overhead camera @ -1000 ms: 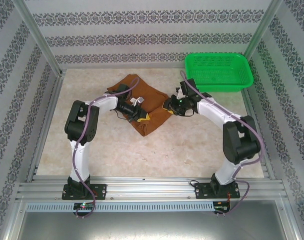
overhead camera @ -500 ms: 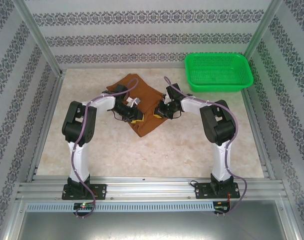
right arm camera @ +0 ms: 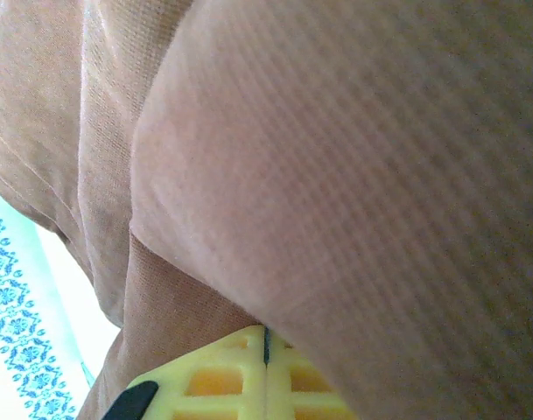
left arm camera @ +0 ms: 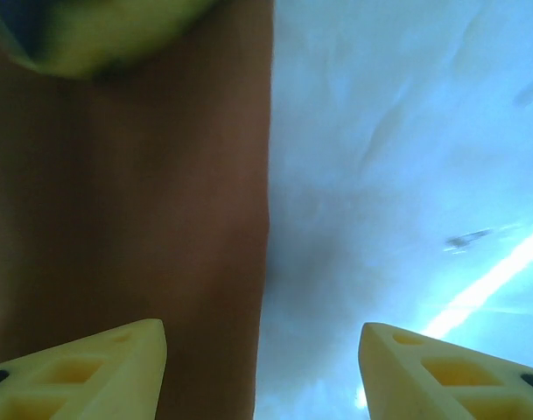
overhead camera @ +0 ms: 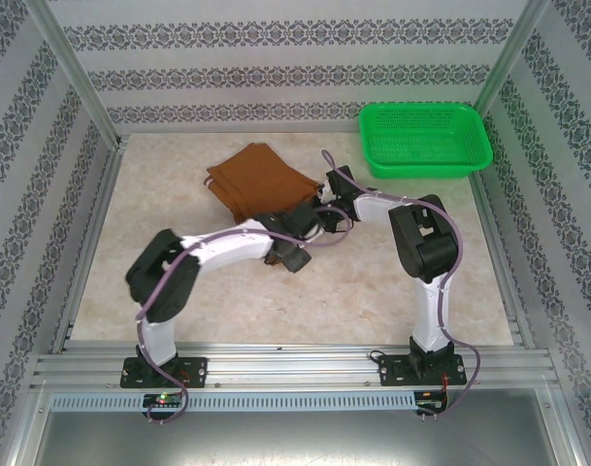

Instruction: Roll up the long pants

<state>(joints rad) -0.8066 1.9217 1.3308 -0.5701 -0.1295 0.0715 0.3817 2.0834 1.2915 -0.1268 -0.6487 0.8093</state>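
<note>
My left gripper [left arm camera: 264, 363] stands spread, its two yellow fingers well apart with nothing pinched between them. From my left wrist I see a straight edge of the long pants [overhead camera: 258, 178] running up between those fingers, with brown cloth on one side and the pale table [overhead camera: 373, 282] on the other. A blurred yellow shape [left arm camera: 100, 35] sits over the cloth at the top corner, and I cannot tell what it is.

My right gripper [right arm camera: 266, 350] is pressed together, finger against finger along a thin seam. A rounded fold of ribbed brown cloth bulges right against the tips. I cannot tell whether any of it is caught there.

The overhead camera gives me the layout that my wrists cannot. The pants lie folded into a compact pile on the far middle of the table. My left arm reaches across to the pile's near edge, and my right arm bends in to its right-hand side, so the two grippers sit close together. A green basket [overhead camera: 426, 167] stands at the far right corner, well apart from the cloth. What that view does not tell me is how my fingers stand; the wrist cameras show that
</note>
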